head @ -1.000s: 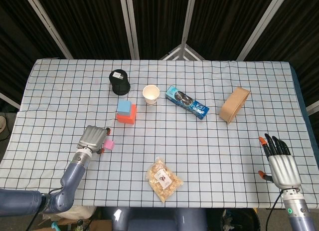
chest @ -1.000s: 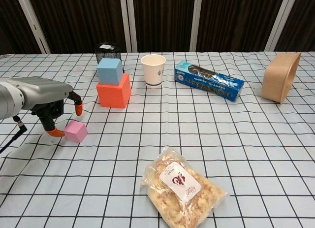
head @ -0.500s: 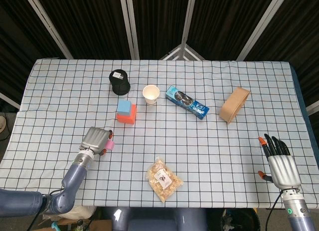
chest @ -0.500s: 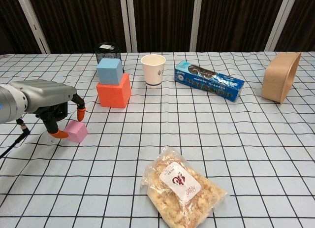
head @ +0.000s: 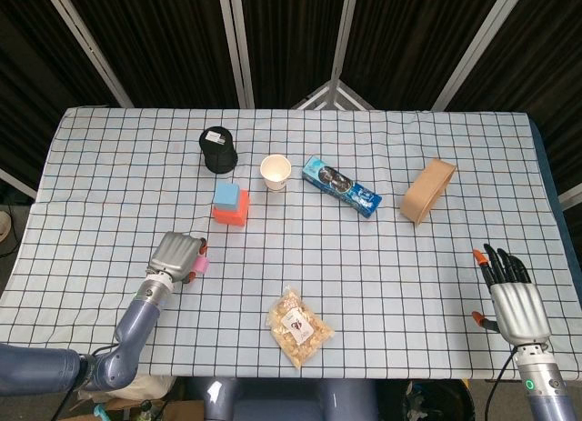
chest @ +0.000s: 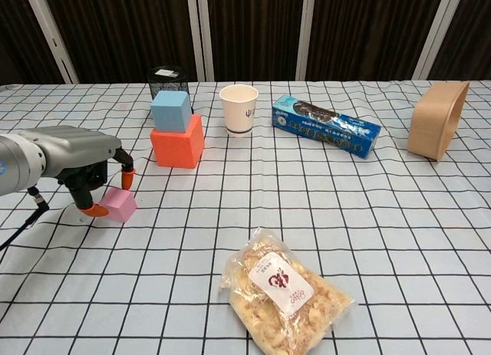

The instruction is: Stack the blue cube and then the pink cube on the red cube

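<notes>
While the left hand [chest: 80, 167] has crept a little further right across the checked tablecloth [chest: 383, 217] than a second ago, its orange-tipped fingers [chest: 127, 179] now bracket the pink cube [chest: 119, 204]: one tip sits just above the cube's far edge, another low at its left side. From the chest view the tips look to be touching or just short of touching; I cannot tell which, and the cube rests flat on the cloth where it lay before, not lifted. The fingers are apart, not clamped on it. In the head view the hand [head: 178, 255] covers only a little of the cube [head: 202, 265], most of its pink top still showing; earlier more of the cube was visible.

Beyond the left hand, up and to its right, the blue cube [chest: 170, 110] sits on the red cube [chest: 177, 142], unchanged. Behind that stack stands a black mesh cup [chest: 168, 82]. Further right of the hand are a paper cup [chest: 238, 109], a blue biscuit packet [chest: 327, 125] and a tan container [chest: 437, 119] on its side. A bag of snacks [chest: 282, 292] lies near and right of the hand.

The right hand [head: 513, 298] rests at the opposite table edge, well apart from everything, fingers spread and holding nothing, as before.
</notes>
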Action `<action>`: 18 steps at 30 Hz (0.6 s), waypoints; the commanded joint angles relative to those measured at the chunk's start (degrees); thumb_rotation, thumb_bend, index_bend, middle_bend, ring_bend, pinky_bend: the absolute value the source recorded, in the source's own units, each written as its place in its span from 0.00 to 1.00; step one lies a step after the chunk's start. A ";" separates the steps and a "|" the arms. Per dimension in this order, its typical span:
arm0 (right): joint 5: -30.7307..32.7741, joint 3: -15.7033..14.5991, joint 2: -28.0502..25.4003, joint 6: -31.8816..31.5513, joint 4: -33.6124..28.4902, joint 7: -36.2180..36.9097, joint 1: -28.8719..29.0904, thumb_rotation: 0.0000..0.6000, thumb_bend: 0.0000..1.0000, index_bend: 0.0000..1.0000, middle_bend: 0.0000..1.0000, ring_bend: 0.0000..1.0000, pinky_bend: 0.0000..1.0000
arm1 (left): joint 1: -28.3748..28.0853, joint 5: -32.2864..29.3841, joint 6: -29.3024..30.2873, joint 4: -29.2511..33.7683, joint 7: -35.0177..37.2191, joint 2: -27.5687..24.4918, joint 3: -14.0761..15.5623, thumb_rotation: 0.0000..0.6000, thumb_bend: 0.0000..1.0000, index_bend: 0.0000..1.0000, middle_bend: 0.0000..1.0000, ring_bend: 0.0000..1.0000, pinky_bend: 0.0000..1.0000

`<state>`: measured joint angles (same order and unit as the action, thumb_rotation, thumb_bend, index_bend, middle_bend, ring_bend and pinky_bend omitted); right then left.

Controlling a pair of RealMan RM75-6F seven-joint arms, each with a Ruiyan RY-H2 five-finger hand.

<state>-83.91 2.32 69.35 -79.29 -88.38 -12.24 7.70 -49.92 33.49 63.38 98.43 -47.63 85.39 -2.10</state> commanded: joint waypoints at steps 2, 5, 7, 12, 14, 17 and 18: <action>-0.04 -0.02 0.02 0.02 0.01 -0.02 0.02 1.00 0.11 0.00 0.00 0.00 0.11 | 0.03 0.01 -0.03 0.08 -0.04 -0.04 0.11 1.00 0.30 0.39 0.88 0.70 0.70; -0.04 0.00 0.00 -0.03 0.01 0.06 0.00 1.00 0.11 0.00 0.00 0.00 0.11 | 0.14 0.10 -0.07 0.24 0.26 -0.15 0.07 1.00 0.30 0.40 0.88 0.70 0.70; -0.04 0.00 -0.02 -0.06 0.02 0.11 -0.02 1.00 0.11 0.00 0.00 0.00 0.11 | 0.23 0.22 -0.05 0.34 0.56 -0.33 -0.05 1.00 0.30 0.40 0.88 0.70 0.70; -0.09 -0.06 0.03 0.06 0.00 0.01 0.03 1.00 0.11 0.00 0.00 0.00 0.11 | 0.20 -0.15 -0.04 0.42 0.34 -0.63 -0.02 1.00 0.30 0.40 0.88 0.70 0.70; -0.11 -0.08 0.04 0.10 -0.01 0.01 0.05 1.00 0.11 0.00 0.00 0.00 0.11 | 0.27 -0.04 -0.04 0.54 0.62 -0.74 -0.13 1.00 0.30 0.40 0.88 0.70 0.70; -0.06 -0.07 0.02 0.11 -0.01 0.00 0.05 1.00 0.11 0.00 0.00 0.00 0.11 | 0.27 0.17 -0.09 0.43 0.60 -0.79 -0.02 1.00 0.30 0.40 0.88 0.70 0.70; -0.03 -0.06 0.05 0.13 -0.01 -0.05 0.05 1.00 0.11 0.00 0.00 0.00 0.11 | 0.22 0.08 -0.19 0.36 0.44 -0.75 0.08 1.00 0.30 0.40 0.88 0.70 0.70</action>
<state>-83.94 2.26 69.39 -79.16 -88.39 -12.29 7.75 -49.68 33.61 63.23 98.83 -47.13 84.62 -2.06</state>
